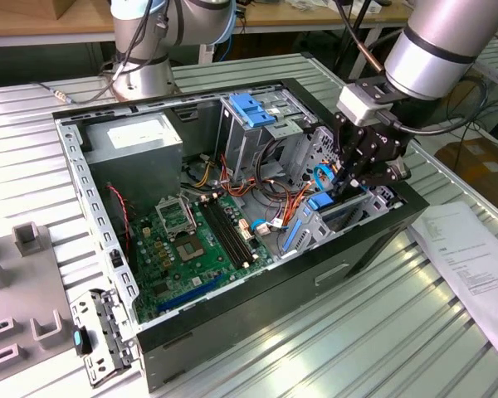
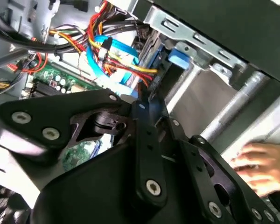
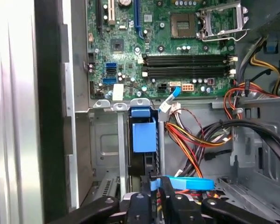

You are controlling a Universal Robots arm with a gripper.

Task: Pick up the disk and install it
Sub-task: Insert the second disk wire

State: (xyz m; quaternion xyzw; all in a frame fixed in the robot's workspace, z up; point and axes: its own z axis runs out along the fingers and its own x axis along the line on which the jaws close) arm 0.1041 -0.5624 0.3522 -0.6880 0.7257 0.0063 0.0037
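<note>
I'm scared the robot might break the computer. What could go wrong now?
1. The gripper is right beside loose wires and a blue cable. It might snag or tug them.
2. The disk stands in a narrow metal slot. If it tilts, it could jam.
3. A person's hand is close to the gripper and might get bumped.
</note>
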